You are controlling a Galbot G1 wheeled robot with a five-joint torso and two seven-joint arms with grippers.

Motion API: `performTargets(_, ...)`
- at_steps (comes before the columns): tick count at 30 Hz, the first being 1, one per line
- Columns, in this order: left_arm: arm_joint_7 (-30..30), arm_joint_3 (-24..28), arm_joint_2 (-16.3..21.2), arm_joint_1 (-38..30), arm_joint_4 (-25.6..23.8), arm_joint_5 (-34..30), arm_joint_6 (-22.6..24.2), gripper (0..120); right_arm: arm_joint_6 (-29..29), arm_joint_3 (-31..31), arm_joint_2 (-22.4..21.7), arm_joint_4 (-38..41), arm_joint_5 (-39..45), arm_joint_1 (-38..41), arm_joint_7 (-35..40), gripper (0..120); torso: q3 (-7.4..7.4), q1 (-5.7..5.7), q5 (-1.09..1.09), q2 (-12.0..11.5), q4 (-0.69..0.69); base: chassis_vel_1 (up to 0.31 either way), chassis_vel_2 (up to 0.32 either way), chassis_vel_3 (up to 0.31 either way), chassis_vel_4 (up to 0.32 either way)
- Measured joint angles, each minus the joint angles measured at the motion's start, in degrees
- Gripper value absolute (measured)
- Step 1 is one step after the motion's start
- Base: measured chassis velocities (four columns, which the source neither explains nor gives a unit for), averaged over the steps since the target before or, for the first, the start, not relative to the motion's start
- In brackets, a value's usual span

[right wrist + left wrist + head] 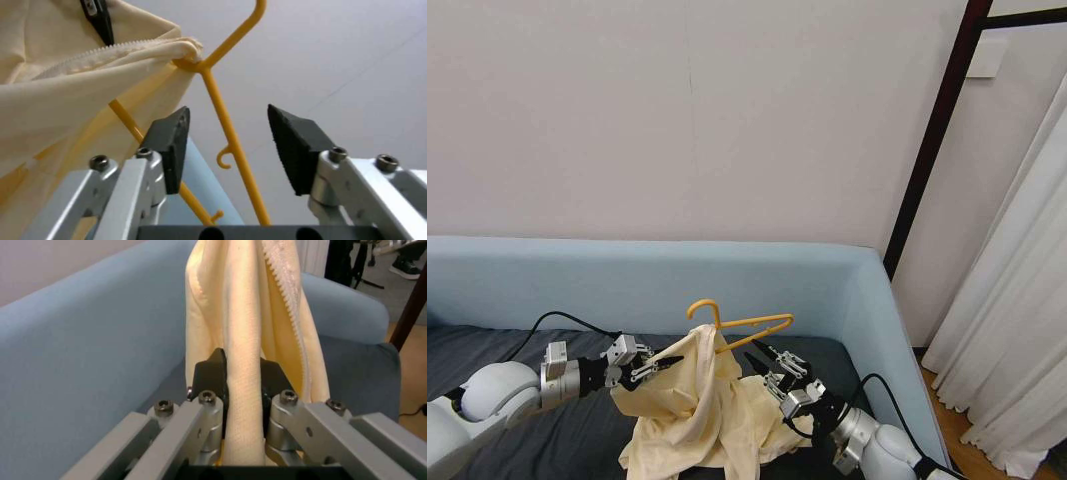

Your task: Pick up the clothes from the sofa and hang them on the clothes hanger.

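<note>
Sofa [527,270] is sitting beneath the cream garment [697,400], which is hanging half-draped on the yellow hanger [757,322]. Left gripper [642,370] is pinching a garment fold; right gripper [772,362], nearer the hanger's bare arm, is holding its jaws spread facing it.

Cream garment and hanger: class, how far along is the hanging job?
Done: one part of the cream garment sits on the yellow hanger. In hand: left claw pinches a fold; right claw stands open short of the hanger's bare arm. Left: the lower fabric lies on the sofa; that arm needs covering.
</note>
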Motion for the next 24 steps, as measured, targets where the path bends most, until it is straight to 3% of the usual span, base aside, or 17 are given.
performTargets(7, 0.61, -1.55, -0.6, 2.02, 1.6, 0.77, -1.78, 6, -0.86, 2.18, -1.5, 0.18, 4.88, -5.19, -0.51, 79, 0.0, 0.0, 0.0, 0.0, 0.0, 0.0, 0.0, 0.0, 0.0)
performTargets(10, 1.09, -2.28, -0.96, 2.64, 1.94, 1.26, -2.25, 6, 0.89, 2.78, -2.81, -3.08, 6.3, -7.34, -5.28, 93, 0.0, 0.0, 0.0, 0.0, -0.01, 0.0, 0.0, 0.0, 0.0)
performTargets(20, 3.58, -3.46, -1.16, 3.76, 1.66, 2.95, -4.25, 6, 1.99, 2.65, -2.81, -9.91, 16.28, -7.82, -21.97, 100, 0.0, 0.0, 0.01, 0.0, 0.01, 0.0, 0.0, 0.0, 0.0)
performTargets(24, 4.28, -3.75, -1.06, 3.94, 2.77, 3.54, -5.33, 6, -0.22, 1.96, -2.15, -10.23, 20.88, -8.14, -23.87, 100, 0.0, 0.0, 0.0, 0.0, 0.0, 0.0, 0.0, 0.0, 0.0)
